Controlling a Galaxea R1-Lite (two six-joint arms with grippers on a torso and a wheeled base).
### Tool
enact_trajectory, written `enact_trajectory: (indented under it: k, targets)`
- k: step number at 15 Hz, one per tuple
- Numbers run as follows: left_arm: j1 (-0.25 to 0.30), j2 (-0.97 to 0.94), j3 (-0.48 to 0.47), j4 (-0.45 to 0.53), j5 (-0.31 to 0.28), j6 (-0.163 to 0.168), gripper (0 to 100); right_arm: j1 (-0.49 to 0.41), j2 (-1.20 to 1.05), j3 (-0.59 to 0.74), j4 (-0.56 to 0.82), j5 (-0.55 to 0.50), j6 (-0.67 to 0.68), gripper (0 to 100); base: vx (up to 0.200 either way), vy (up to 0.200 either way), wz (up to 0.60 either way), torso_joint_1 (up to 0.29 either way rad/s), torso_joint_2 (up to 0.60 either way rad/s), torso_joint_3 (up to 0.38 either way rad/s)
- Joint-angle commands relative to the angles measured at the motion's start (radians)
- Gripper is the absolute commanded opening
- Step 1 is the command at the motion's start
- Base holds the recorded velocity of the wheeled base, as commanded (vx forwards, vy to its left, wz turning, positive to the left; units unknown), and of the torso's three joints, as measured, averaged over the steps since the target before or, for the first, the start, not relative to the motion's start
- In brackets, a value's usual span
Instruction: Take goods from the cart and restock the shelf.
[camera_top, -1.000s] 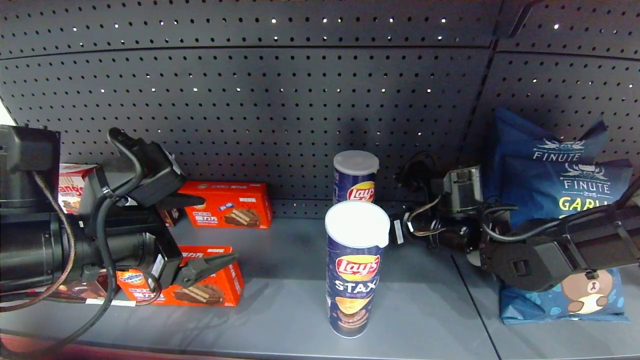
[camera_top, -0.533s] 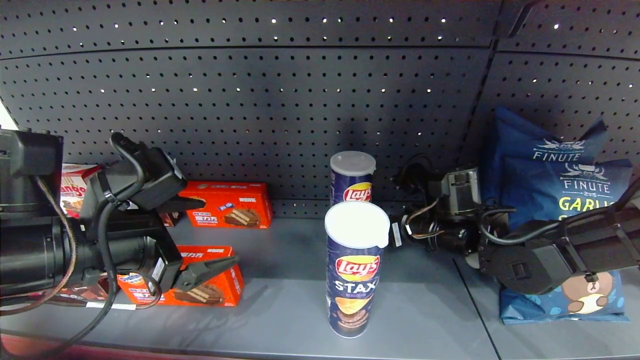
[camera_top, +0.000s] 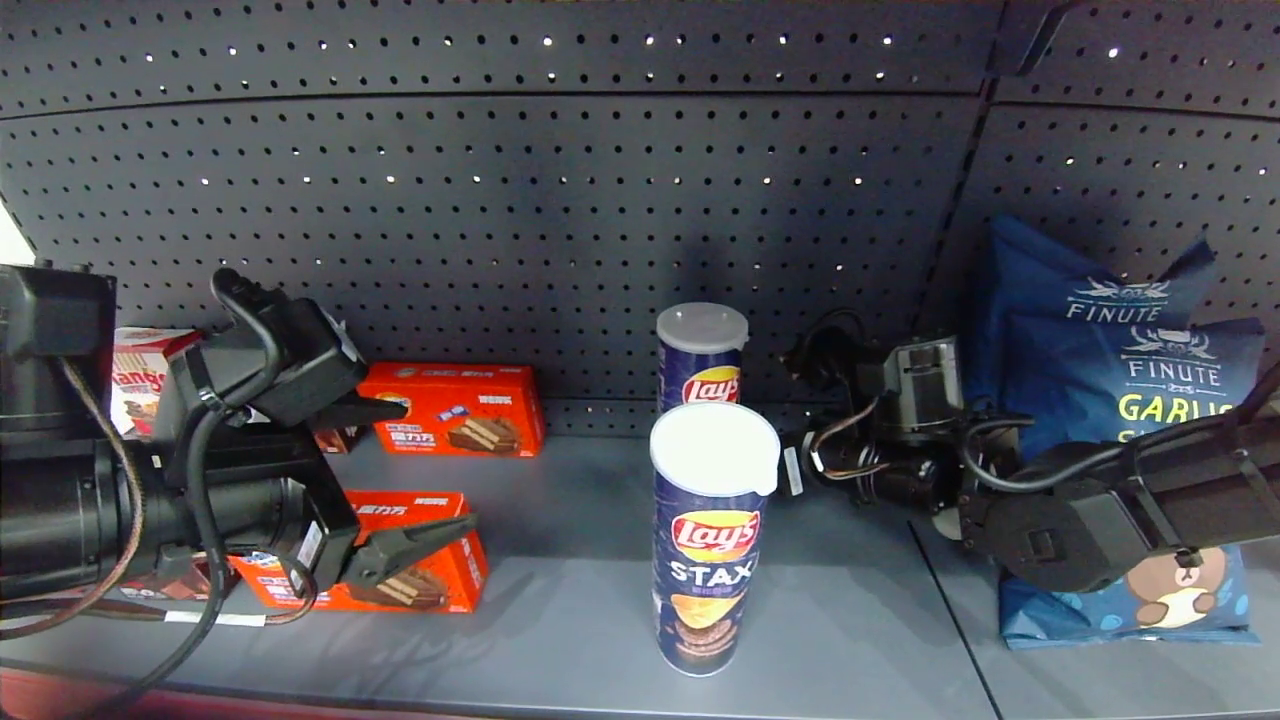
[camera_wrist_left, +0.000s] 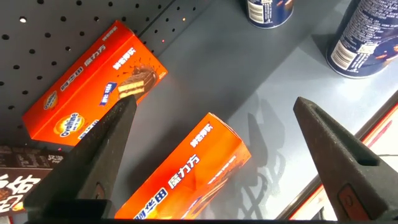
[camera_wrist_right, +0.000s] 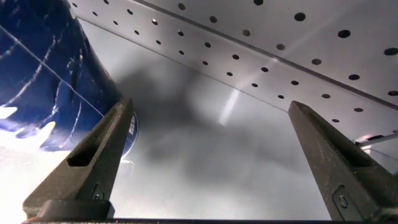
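Observation:
Two tall blue chip cans stand upright mid-shelf, the front can (camera_top: 712, 540) near the shelf edge and the rear can (camera_top: 700, 360) close to the pegboard. My right gripper (camera_wrist_right: 209, 107) is open and holds nothing. It sits low just right of the rear can (camera_wrist_right: 50, 81), whose blue wall lies beside one finger. The right wrist (camera_top: 900, 465) is between the cans and the blue bags. My left gripper (camera_top: 440, 465) hangs open and empty above the front orange box (camera_top: 440, 570); in the left wrist view the gripper (camera_wrist_left: 214, 102) spans both orange boxes.
A second orange box (camera_top: 460, 408) lies against the pegboard (camera_top: 560, 220). A red-and-white box (camera_top: 140, 375) is at far left. Blue snack bags (camera_top: 1130, 370) lean at right, the front one with a bear print. Bare grey shelf (camera_top: 850, 620) lies right of the front can.
The rear can has shifted slightly to the left. My left gripper has stayed in place above the front orange box. The right arm has barely moved.

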Motion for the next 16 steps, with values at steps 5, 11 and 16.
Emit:
enact_trajectory:
  k: [5, 11, 16]
  targets:
    - [0.009, -0.109, -0.006, -0.001, 0.003, -0.006, 100, 0.002, -0.226, 0.027, 0.004, -0.014, -0.002, 100, 0.0, 0.0, 0.0, 0.0, 0.0, 0.0]
    - [0.213, -0.404, 0.04, 0.001, 0.007, -0.118, 100, -0.05, -0.635, 0.232, 0.006, -0.002, -0.009, 100, 0.0, 0.0, 0.0, 0.0, 0.0, 0.0]
    - [0.247, -0.744, 0.292, 0.019, 0.052, -0.15, 100, -0.244, -0.928, 0.494, 0.01, 0.045, -0.011, 100, 0.0, 0.0, 0.0, 0.0, 0.0, 0.0]
